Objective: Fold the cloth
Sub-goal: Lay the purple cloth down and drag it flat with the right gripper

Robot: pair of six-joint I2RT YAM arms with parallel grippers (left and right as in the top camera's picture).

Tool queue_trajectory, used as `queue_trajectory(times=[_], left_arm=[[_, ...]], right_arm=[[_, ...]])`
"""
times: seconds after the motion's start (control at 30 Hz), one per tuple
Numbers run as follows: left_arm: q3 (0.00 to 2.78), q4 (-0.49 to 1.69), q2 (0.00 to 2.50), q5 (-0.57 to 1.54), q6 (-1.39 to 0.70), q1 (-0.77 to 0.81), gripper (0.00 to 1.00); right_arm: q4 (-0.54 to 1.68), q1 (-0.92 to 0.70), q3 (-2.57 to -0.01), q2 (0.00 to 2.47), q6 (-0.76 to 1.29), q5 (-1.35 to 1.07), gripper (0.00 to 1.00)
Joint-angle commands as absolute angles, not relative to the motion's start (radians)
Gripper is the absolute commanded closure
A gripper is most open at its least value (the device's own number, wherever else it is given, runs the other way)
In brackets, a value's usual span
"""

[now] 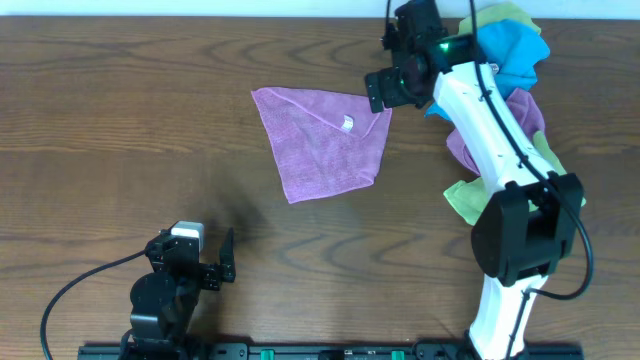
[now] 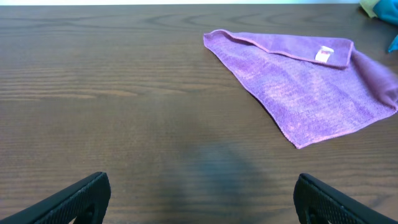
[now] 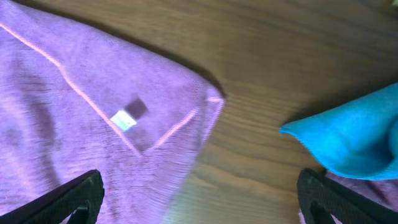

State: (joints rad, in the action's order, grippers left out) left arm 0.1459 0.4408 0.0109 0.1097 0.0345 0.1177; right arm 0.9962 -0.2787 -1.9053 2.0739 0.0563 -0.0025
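Observation:
The orchid-purple cloth (image 1: pixel 320 145) lies on the table near the middle, with one edge folded over and its small white tag (image 1: pixel 347 123) showing near the right corner. It also shows in the left wrist view (image 2: pixel 305 87) and the right wrist view (image 3: pixel 93 118). My right gripper (image 1: pixel 390 85) is open and empty, hovering over the cloth's right corner (image 3: pixel 214 99); its fingers straddle that corner in the right wrist view (image 3: pixel 199 205). My left gripper (image 1: pixel 205 262) is open and empty near the front edge, well short of the cloth (image 2: pixel 199 199).
A heap of other cloths sits at the right: blue (image 1: pixel 510 50), lime-green (image 1: pixel 465 200) and a duller mauve one (image 1: pixel 525 115). The blue cloth's tip shows in the right wrist view (image 3: pixel 348 137). The right arm reaches across this heap.

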Motion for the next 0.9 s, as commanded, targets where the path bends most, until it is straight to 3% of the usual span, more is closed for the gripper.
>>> queue_trajectory(times=[0.0,0.2,0.23,0.27,0.3,0.33,0.37,0.67,0.87], left_arm=[[0.126,0.44,0.005,0.123,0.045,0.112,0.05],[0.126,0.44,0.005,0.123,0.045,0.112,0.05],[0.126,0.44,0.005,0.123,0.045,0.112,0.04],[0.126,0.44,0.005,0.124,0.045,0.112,0.05],[0.126,0.44,0.005,0.123,0.045,0.112,0.05],[0.126,0.44,0.005,0.123,0.045,0.112,0.05],[0.126,0.44,0.005,0.123,0.045,0.112,0.05],[0.126,0.44,0.005,0.123,0.045,0.112,0.05],[0.126,0.44,0.005,0.123,0.045,0.112,0.05]], right_arm=[[1.0,-0.326,-1.894,2.07,0.052,-0.064,0.01],[0.96,-0.41,-1.796,2.072,-0.077,-0.052,0.01],[0.954,-0.416,-1.78,2.072,-0.076,-0.052,0.05],[0.954,-0.418,-1.77,2.072,-0.075,-0.052,0.27],[0.96,-0.418,-1.769,2.072,-0.056,-0.053,0.54],[0.973,-0.416,-1.774,2.069,-0.026,-0.053,0.89],[1.0,-0.414,-1.788,2.054,0.005,-0.058,0.99],[1.182,-0.415,-1.802,1.831,0.022,-0.057,0.99],[1.106,-0.415,-1.52,1.659,0.022,-0.057,0.99]])
